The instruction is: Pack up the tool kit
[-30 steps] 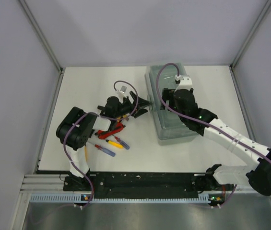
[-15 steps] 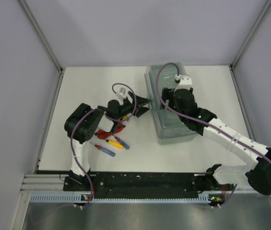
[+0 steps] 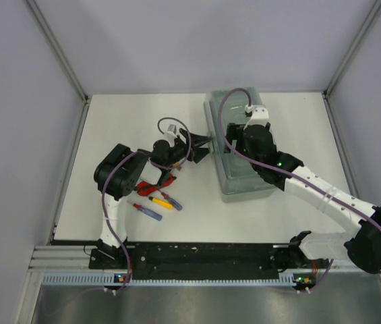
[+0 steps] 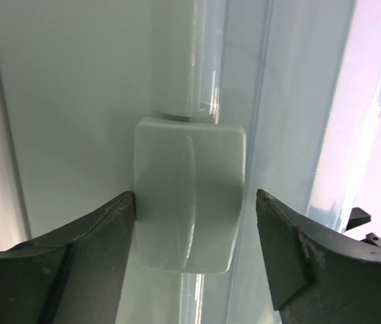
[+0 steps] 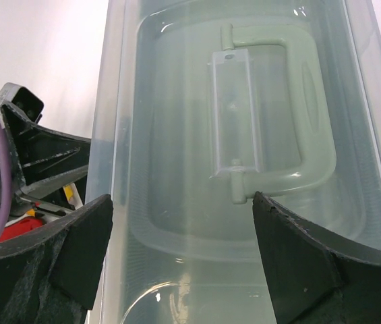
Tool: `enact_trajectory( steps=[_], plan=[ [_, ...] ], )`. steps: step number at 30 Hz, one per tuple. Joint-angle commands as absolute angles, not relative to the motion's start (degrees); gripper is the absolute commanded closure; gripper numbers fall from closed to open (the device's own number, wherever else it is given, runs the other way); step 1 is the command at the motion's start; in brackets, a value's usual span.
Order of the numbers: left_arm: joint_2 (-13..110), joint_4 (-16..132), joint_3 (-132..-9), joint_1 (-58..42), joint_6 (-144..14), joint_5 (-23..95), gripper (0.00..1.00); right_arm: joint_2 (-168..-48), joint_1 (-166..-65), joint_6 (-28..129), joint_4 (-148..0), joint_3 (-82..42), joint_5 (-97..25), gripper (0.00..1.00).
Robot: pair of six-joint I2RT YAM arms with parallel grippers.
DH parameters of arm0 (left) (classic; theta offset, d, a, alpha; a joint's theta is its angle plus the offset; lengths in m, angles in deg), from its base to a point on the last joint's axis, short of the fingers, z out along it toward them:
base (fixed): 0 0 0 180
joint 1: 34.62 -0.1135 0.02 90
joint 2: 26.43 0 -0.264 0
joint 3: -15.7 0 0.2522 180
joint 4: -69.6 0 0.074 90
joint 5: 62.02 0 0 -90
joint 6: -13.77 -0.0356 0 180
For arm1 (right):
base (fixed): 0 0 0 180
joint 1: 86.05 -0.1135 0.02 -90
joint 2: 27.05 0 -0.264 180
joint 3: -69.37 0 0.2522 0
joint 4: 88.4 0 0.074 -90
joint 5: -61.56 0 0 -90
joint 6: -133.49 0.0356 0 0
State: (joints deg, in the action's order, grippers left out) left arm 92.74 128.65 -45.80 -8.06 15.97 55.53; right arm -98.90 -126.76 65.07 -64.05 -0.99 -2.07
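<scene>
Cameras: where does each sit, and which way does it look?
Top external: above and behind, looking down on the table; left arm and right arm show.
Left wrist: on the left gripper, facing the latch on the box; its fingers show.
Right wrist: on the right gripper, above the box's handle; its fingers show.
Shared: the box; right wrist sees the left gripper.

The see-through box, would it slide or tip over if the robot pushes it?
Probably slide: the box lies low and wide on the smooth table, so tipping seems unlikely. Its clear plastic walls look thin, so it is likely light for its size. The left pincer is open around its side latch, whose glossy surface may be slippery.
</scene>
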Motion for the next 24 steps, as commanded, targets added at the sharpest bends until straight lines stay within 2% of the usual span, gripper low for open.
enact_trajectory(
  steps=[1,3,5,7,9,13,17,20,24],
  plan=[
    [92.92,148.83,-48.68,-5.71,17.20,58.39,0.30,-108.08,-127.36,70.82,-46.16,7.10,-15.26,0.19],
    [93.01,148.56,-48.77,-5.79,16.59,59.00,0.35,-108.17,-127.27,70.74,-46.16,7.09,-15.26,0.19],
    [93.01,147.42,-48.86,-5.53,15.62,59.62,0.35,-108.35,-127.36,70.65,-46.16,7.01,-15.26,0.19],
    [93.10,145.58,-49.12,-5.27,14.39,60.41,0.16,-108.43,-127.27,70.65,-46.16,7.09,-15.35,0.19],
    [93.19,144.08,-49.04,-4.92,12.99,60.68,0.05,-108.70,-127.27,70.56,-46.25,7.09,-15.35,0.19],
    [94.76,143.20,-50.17,-3.95,12.10,61.38,0.03,-108.87,-127.27,70.74,-46.42,7.36,-15.52,0.19],
    [96.44,144.51,-51.67,-2.90,13.15,61.73,0.14,-108.96,-127.27,70.83,-46.77,7.62,-15.87,0.19],
    [96.44,144.87,-51.94,-2.81,13.42,62.08,0.29,-109.05,-127.36,70.82,-46.95,7.71,-15.96,0.19],
    [96.00,143.73,-52.46,-2.90,12.63,62.87,0.44,-109.31,-127.27,70.65,-47.04,7.80,-15.96,0.19]
  ],
)
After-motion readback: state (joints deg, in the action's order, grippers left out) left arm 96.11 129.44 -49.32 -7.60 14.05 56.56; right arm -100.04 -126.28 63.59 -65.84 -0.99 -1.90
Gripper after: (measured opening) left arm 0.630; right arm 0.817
